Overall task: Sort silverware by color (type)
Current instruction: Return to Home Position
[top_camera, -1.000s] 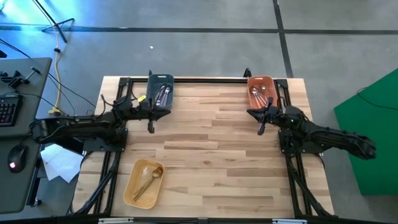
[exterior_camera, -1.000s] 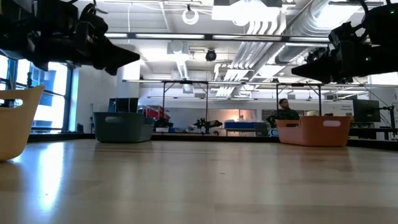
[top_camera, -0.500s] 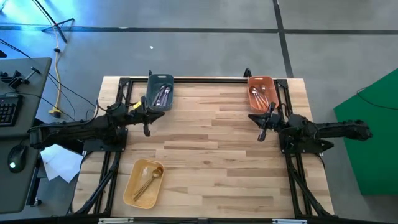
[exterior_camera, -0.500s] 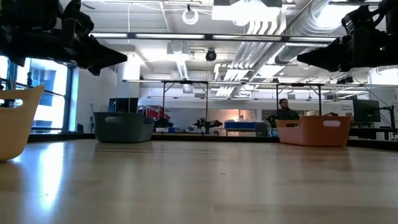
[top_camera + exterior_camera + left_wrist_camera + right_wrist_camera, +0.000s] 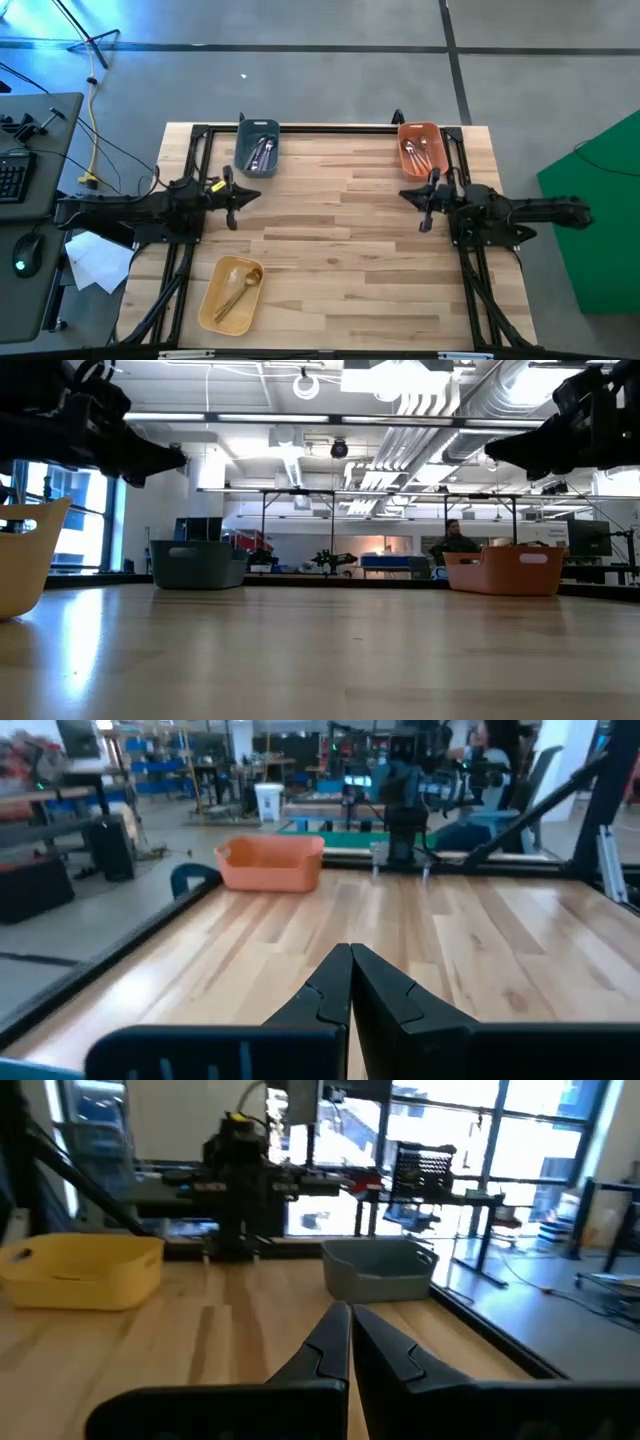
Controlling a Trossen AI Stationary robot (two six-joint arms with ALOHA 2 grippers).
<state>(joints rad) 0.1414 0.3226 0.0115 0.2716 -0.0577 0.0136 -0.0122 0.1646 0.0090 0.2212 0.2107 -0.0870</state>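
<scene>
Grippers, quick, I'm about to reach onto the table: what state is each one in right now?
Left gripper: shut, holding nothing, over the table near its left side.
Right gripper: shut, holding nothing, near its right side.

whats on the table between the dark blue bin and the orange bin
Nothing. In the high view the strip of wooden table between the dark blue bin and the orange bin is bare wood.

Overhead looks straight down; low camera level; both share table.
</scene>
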